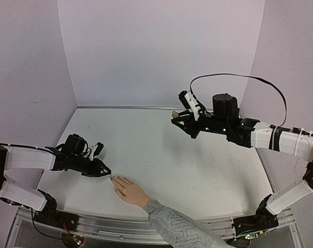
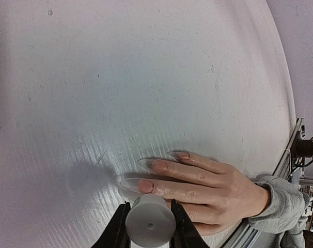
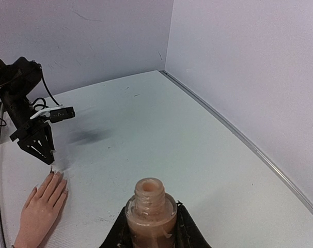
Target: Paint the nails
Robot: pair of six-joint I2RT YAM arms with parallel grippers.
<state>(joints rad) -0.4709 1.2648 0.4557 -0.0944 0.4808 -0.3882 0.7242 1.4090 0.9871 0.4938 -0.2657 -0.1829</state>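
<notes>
Nails [image 2: 159, 165] first: where are they?
– On a human hand [image 1: 128, 190] lying palm down on the table [image 1: 198, 170], near the front edge and left of the middle. The fingers are stretched out towards my left arm. The nails look long and pale, and a grey patterned sleeve [image 1: 177, 227] covers the wrist.

And your left jaws?
– They are pinching a white cap [image 2: 150, 222], which my left wrist camera sees end-on. The cap hangs just above the fingertips. From my right wrist camera a thin brush stem [image 3: 51, 167] points down from those jaws to just beside the fingertips. I cannot tell whether it touches a nail.

What about the bottle?
– My right jaws are clamped around a small glass nail polish bottle [image 3: 151, 217], held upright well above the table a little right of the middle, towards the back, well apart from the hand. Its neck is uncapped. Peach-tan polish fills the body up to the shoulder.

What is the table like?
– It is white and matt, with fine scratches and a few dark specks. A metal rail [image 1: 120, 225] runs along the near edge.

And the room?
– Plain pale lilac walls [image 1: 161, 51] close in the back and both sides. A black cable [image 1: 234, 76] loops above my right arm.
</notes>
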